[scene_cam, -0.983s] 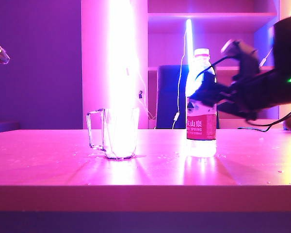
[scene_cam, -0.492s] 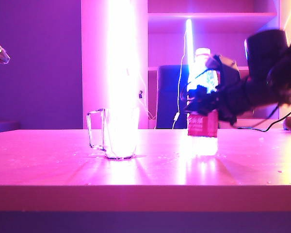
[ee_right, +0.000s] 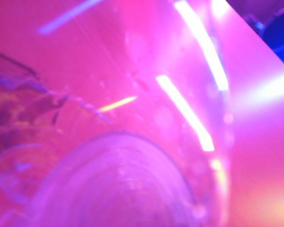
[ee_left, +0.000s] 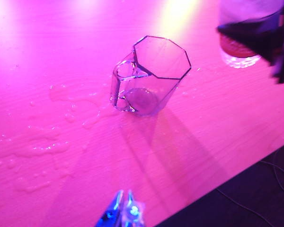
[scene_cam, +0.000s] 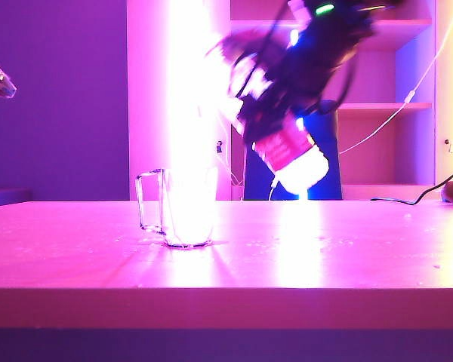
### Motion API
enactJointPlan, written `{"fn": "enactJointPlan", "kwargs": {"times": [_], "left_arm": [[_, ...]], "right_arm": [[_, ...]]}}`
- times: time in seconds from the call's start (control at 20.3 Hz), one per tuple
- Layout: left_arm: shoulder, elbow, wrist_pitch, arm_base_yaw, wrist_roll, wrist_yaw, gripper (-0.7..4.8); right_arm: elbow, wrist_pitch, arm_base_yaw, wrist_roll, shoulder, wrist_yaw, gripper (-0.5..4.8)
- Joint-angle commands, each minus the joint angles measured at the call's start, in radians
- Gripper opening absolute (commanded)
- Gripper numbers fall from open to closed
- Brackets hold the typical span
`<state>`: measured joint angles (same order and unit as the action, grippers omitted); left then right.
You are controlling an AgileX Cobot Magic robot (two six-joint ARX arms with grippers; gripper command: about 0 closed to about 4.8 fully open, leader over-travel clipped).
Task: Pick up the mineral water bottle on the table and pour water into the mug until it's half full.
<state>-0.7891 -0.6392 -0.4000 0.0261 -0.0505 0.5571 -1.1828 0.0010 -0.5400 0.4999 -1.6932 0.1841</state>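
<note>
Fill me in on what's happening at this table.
The right claw holds the mineral water bottle in the air, tilted with its neck toward the mug. The mug stands on the table and looks empty. The left claw hovers off to the side, holding nothing. Spilled droplets lie near the mug.

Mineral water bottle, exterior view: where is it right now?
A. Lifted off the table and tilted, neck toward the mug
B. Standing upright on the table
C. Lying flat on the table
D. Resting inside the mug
A: the right gripper holds the mineral water bottle in the air, tilted, its neck leaning over toward the mug.
</note>
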Motion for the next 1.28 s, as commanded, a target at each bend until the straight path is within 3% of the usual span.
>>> {"fn": "enactJointPlan", "kwargs": {"times": [0.05,0.25,0.44,0.79,0.98,1.28], "left_arm": [[0.003,-0.005,0.044,-0.001,-0.002,0.0,-0.05],[0.003,-0.005,0.049,-0.001,-0.002,0.0,-0.05],[0.003,-0.005,0.048,-0.001,-0.002,0.001,-0.05],[0.003,-0.005,0.04,0.0,-0.002,0.001,-0.05],[0.003,-0.005,0.038,0.0,-0.002,0.001,-0.05],[0.003,-0.005,0.035,0.0,-0.002,0.001,-0.05]], "right_arm": [[-0.068,-0.011,-0.034,0.165,-0.053,0.229,2.42],[-0.079,-0.027,-0.064,0.399,-0.097,0.383,2.43],[-0.079,-0.019,-0.072,0.547,-0.097,0.512,2.44],[-0.08,0.051,-0.075,0.76,-0.097,0.637,2.57],[-0.08,0.073,-0.089,0.83,-0.097,0.664,2.56],[-0.08,0.078,-0.116,0.837,-0.097,0.674,2.56]]}}
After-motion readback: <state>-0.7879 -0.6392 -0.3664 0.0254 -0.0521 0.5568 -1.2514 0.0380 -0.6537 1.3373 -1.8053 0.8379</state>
